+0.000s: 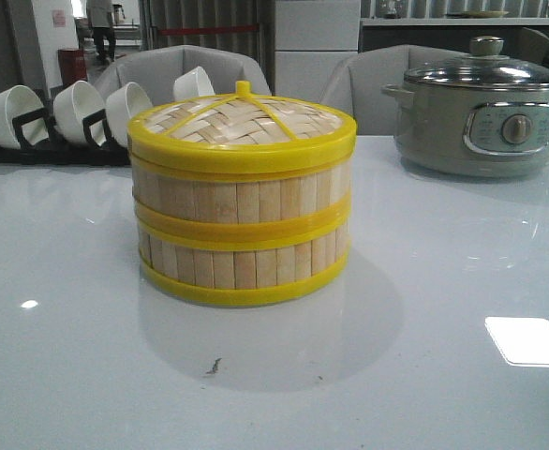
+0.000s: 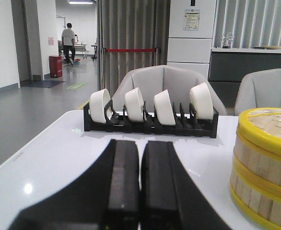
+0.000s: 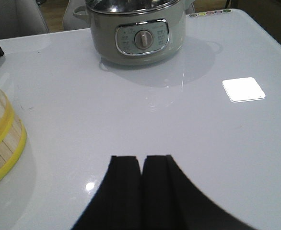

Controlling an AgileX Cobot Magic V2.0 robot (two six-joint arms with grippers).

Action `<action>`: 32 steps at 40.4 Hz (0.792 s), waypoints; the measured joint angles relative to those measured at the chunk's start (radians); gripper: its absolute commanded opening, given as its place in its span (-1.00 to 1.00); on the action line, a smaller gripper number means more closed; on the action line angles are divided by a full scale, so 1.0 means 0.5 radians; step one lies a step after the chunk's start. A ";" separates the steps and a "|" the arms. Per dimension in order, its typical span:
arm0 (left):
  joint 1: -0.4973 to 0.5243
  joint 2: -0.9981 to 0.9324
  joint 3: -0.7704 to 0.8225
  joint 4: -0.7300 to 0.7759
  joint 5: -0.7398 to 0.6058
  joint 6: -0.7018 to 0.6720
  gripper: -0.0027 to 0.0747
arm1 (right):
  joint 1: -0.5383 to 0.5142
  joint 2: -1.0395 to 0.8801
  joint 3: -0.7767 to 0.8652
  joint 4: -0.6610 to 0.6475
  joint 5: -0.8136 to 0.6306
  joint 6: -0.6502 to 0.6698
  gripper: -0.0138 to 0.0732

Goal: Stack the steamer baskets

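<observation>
Nearest to you, both claws sit clear of the work. The left gripper (image 2: 139, 184) has its 2 fingers pressed together with nothing between them; it hangs low over the table (image 1: 59, 375), aimed toward the bowl rack. The right gripper (image 3: 141, 191) is likewise closed and empty, well back from the stack and the pot.

Mid-table: the steamer baskets (image 1: 242, 239) stand as 1 column, 2 tiers, walls flush, yellow hoops meeting evenly at the join. The lid (image 1: 242, 122) sits on top, seated level as far as the front view shows. You can judge the stacking as done, or very nearly.

Risks from here, by my reading:
- The left claw is well back from the stack. Swing that arm forward toward the centre and you could clip the hoops, shifting the upper tier off the lower.
- The tabletop is glossy; a light nudge may slide the whole column.
- The lid has only a small knob; regripping it with closed fingers would tip it.

Far side: 4 white bowls (image 2: 164, 106) in a black rack (image 2: 147, 125), and the electric pot (image 1: 481, 117) at the right rear, well apart from the stack.
</observation>
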 measured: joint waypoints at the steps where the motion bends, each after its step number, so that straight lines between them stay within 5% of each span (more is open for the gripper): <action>1: 0.000 0.000 0.000 0.000 0.000 0.000 -0.69 | 0.000 -0.005 0.000 0.000 0.000 0.000 -0.53; 22: 0.000 0.000 0.000 0.000 0.000 0.000 -0.69 | 0.293 -0.824 0.707 -0.004 -0.262 0.000 -0.53; 32: 0.000 0.000 0.000 0.000 0.004 0.000 -0.69 | 0.298 -0.854 0.790 -0.026 -0.266 0.000 -0.53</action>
